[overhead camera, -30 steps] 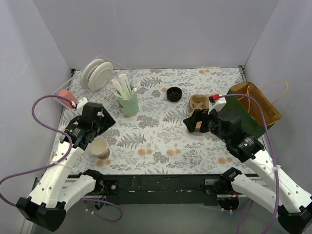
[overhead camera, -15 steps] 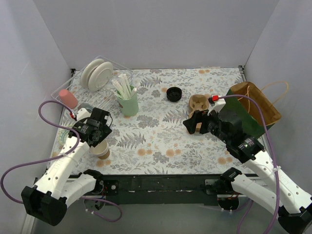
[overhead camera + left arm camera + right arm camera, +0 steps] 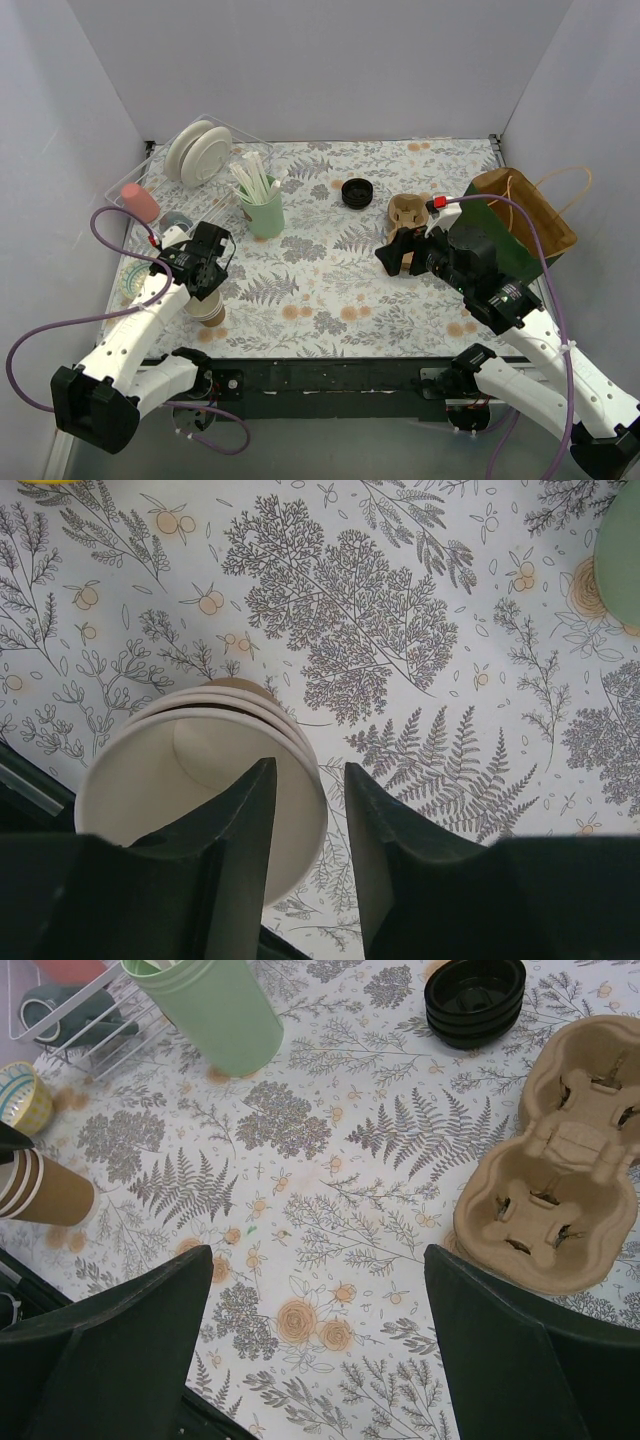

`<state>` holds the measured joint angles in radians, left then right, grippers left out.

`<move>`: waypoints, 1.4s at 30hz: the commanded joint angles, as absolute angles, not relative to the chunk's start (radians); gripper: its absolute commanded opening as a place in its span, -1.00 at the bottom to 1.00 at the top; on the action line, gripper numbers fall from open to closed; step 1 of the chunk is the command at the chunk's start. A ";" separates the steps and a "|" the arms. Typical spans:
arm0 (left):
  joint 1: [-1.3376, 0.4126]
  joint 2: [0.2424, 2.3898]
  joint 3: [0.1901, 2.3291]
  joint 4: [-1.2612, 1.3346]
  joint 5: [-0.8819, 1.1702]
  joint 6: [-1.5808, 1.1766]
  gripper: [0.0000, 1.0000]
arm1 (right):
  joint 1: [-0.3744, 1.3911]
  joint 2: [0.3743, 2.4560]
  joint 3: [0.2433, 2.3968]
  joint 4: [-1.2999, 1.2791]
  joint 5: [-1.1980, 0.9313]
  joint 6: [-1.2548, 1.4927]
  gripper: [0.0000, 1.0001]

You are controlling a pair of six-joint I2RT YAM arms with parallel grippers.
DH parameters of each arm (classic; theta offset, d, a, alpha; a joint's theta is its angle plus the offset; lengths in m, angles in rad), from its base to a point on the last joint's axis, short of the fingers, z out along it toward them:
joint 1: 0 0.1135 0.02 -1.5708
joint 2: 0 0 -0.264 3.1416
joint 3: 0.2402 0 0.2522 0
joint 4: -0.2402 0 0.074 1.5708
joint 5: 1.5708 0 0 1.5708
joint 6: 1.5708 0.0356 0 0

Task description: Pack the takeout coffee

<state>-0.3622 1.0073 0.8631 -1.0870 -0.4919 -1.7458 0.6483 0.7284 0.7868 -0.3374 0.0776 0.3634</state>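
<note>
A stack of nested kraft-brown paper cups [image 3: 208, 308] stands open-topped at the near left, white inside [image 3: 190, 780]; it also shows in the right wrist view [image 3: 45, 1192]. No cup with a black lid on it shows. A stack of black lids [image 3: 357, 191] lies apart at the middle back [image 3: 475, 995]. My left gripper [image 3: 207, 283] is right over the cups, jaws [image 3: 310, 770] narrowly apart, one finger inside the top cup's rim, one outside. My right gripper [image 3: 395, 255] hangs wide open and empty [image 3: 318, 1260] above the table, next to the pulp carrier.
A brown pulp cup carrier [image 3: 408, 215] lies right of centre [image 3: 555, 1170]. A kraft paper bag [image 3: 525, 215] lies at the right edge. A mint-green cup of straws [image 3: 262, 212] stands left of centre [image 3: 215, 1010]. A wire rack with plates [image 3: 200, 150] is back left.
My left gripper has swung down and toward me onto the cup stack, its jaws now straddling the top rim. The right arm has hardly moved.
</note>
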 commanded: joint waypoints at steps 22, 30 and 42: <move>-0.362 1.085 1.011 -1.152 -0.611 -1.677 -0.96 | 0.647 0.716 0.762 -0.313 0.117 0.330 0.86; -0.362 1.078 0.985 -1.100 -0.565 -1.629 -1.00 | 0.647 0.724 0.764 -0.318 0.109 0.334 0.86; -0.362 1.077 0.963 -1.066 -0.531 -1.615 -0.21 | 0.647 0.721 0.767 -0.324 0.107 0.333 0.86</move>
